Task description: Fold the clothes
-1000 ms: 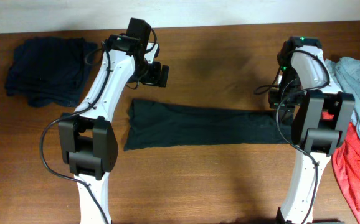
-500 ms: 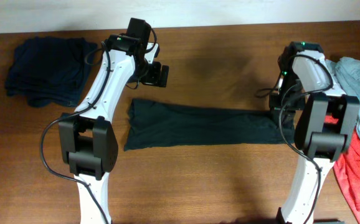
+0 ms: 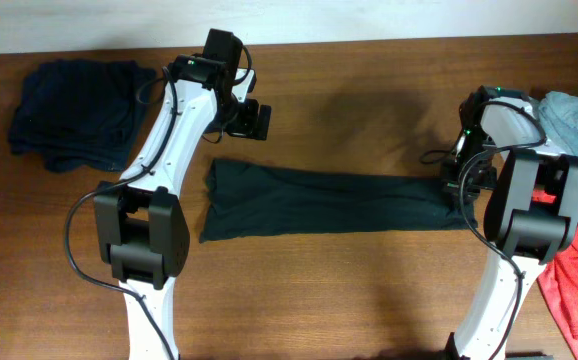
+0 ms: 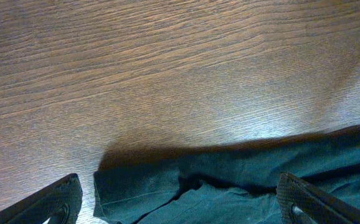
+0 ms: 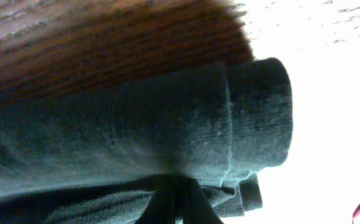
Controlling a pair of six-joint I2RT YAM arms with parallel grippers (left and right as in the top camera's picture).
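Overhead, brown wooden table (image 3: 369,90), dark tee (image 3: 319,200), left end effector (image 3: 254,120) wide open, empty, right end effector (image 3: 466,186) pinching its end

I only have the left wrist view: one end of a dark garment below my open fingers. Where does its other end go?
Observer: Overhead, the dark garment is a long folded strip reaching the right gripper.
Operator: Is it gripped there?
Observer: Cannot tell; the right wrist view shows shut fingertips at the cloth's folded end.
Operator: What's waiting to be folded?
Observer: A grey-blue garment and a red garment, heaped at the table's right edge.
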